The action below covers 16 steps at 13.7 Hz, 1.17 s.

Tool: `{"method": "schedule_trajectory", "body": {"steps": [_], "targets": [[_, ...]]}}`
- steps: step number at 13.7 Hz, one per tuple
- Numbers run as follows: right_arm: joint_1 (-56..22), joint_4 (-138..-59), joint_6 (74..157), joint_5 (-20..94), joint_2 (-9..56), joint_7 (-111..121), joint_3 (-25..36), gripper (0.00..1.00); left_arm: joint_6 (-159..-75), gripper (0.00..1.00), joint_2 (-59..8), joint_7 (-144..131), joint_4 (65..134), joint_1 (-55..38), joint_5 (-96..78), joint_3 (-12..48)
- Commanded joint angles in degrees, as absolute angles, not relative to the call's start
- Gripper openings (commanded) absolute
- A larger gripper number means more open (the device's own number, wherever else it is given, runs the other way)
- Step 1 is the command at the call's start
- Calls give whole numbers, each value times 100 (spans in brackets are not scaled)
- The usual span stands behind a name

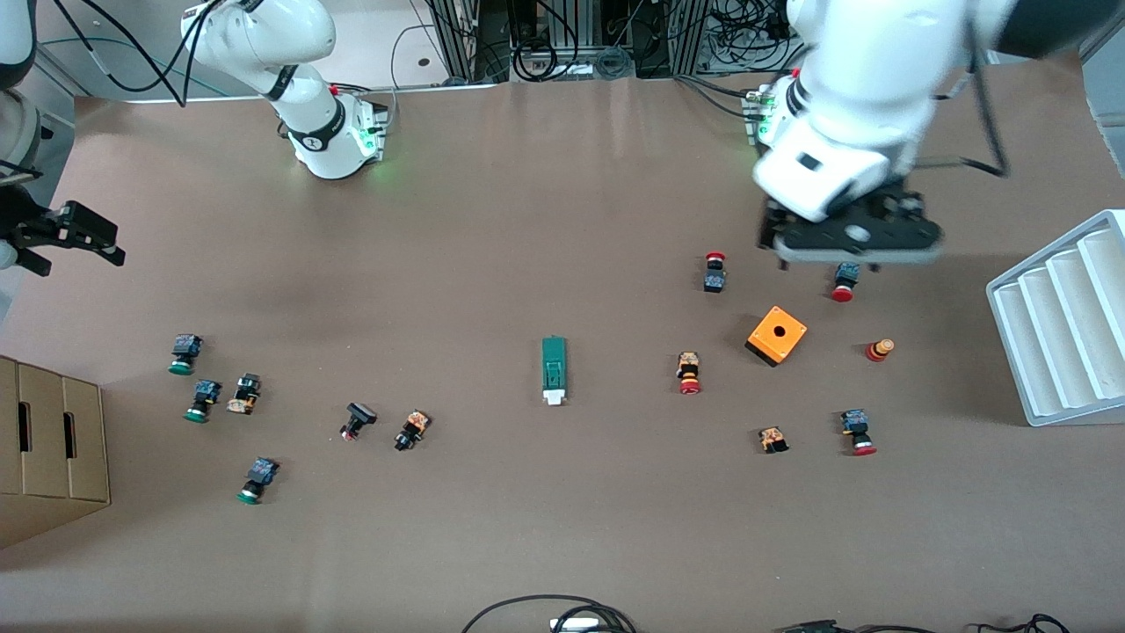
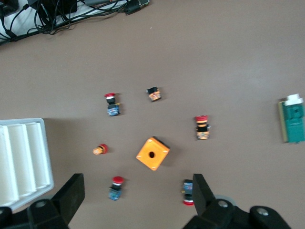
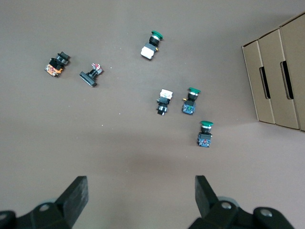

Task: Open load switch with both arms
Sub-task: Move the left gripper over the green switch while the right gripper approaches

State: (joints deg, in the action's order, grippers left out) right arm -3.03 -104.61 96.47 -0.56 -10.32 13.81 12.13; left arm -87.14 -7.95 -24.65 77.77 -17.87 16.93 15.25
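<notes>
The load switch [image 1: 554,371] is a narrow dark-green block with a white tab at its end nearer the front camera. It lies flat at the middle of the table and also shows in the left wrist view, load switch [image 2: 291,119]. My left gripper [image 1: 851,239] hangs open in the air over two red-capped buttons beside the orange box [image 1: 777,335], well off toward the left arm's end from the switch. Its jaws stand wide with nothing between them, left gripper [image 2: 137,191]. My right gripper [image 1: 77,234] hovers open and empty at the right arm's end of the table, right gripper [image 3: 140,191].
Red-capped buttons [image 1: 689,372] lie scattered around the orange box. Green-capped buttons [image 1: 203,400] and black ones [image 1: 358,419] lie toward the right arm's end. A white ribbed tray [image 1: 1063,321] and a cardboard box [image 1: 48,448] sit at the table's two ends.
</notes>
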Motion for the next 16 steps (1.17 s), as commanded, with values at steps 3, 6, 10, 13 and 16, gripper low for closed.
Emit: {"method": "schedule_trajectory", "body": {"steps": [3,6,10,13,16], "targets": [[-352,-10459,9677,158,-976,1389,1301,100,-8815,100,-782,-4294,7813,-2310,2328,1960],[-360,-10450,9703,289,-897,1345,1292,100,-9035,100,-782,-5077,7963,-2399,2557,2275],[-360,-10450,9800,369,-642,635,1152,100,-9149,100,-879,-6843,8279,-3013,3356,2750],[-395,-10380,9931,378,-291,-49,871,100,-9193,100,-1071,-7820,8349,-3514,3733,2760],[-702,-10179,10011,387,139,-1270,660,100,-9325,100,-1431,-8697,8350,-4138,4374,2760]]}}
